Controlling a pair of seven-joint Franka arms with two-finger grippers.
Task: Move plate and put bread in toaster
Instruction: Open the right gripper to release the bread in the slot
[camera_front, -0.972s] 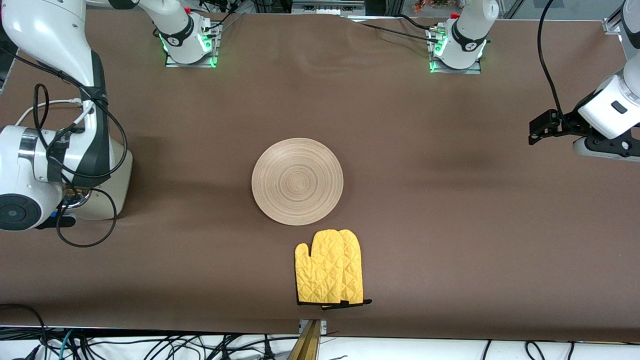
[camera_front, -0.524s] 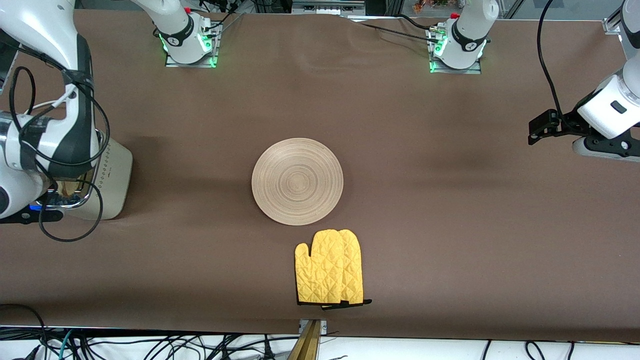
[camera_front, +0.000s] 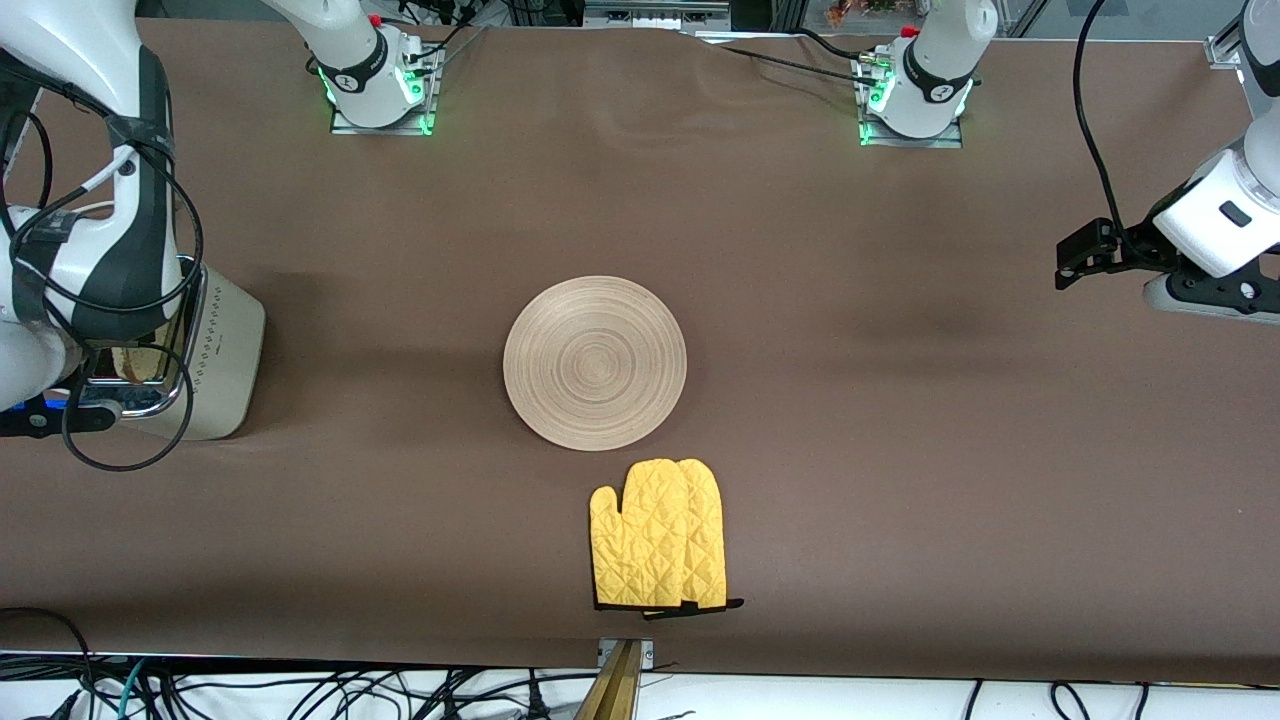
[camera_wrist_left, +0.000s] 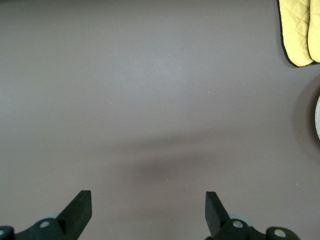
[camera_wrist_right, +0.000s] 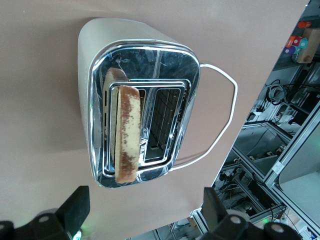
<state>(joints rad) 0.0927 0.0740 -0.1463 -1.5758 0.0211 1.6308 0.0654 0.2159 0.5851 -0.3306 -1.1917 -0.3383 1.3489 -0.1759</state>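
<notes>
The table (camera_front: 900, 450) is the biggest thing here, brown cloth all over. Next down, the toaster (camera_front: 225, 360) sits at the right arm's end, and from the front the right arm covers most of it. The right wrist view is the only one showing its shiny top (camera_wrist_right: 145, 110) properly, with the white cord (camera_wrist_right: 220, 120) looping off it.

The plate (camera_front: 595, 362) lies flat mid-table with nothing on it, well apart from the toaster. The yellow mitt (camera_front: 660, 535) is just beside it, nearer the front camera, fingertips pointing at the plate.

The bread (camera_wrist_right: 127, 132) stands on edge in one slot, crust sticking up out of it, long side running along the slot.

The right gripper (camera_wrist_right: 145, 215) hangs over the toaster, fingers spread, holding nothing. The left gripper (camera_wrist_left: 148, 212) waits over bare cloth at its own end, fingers apart too.
</notes>
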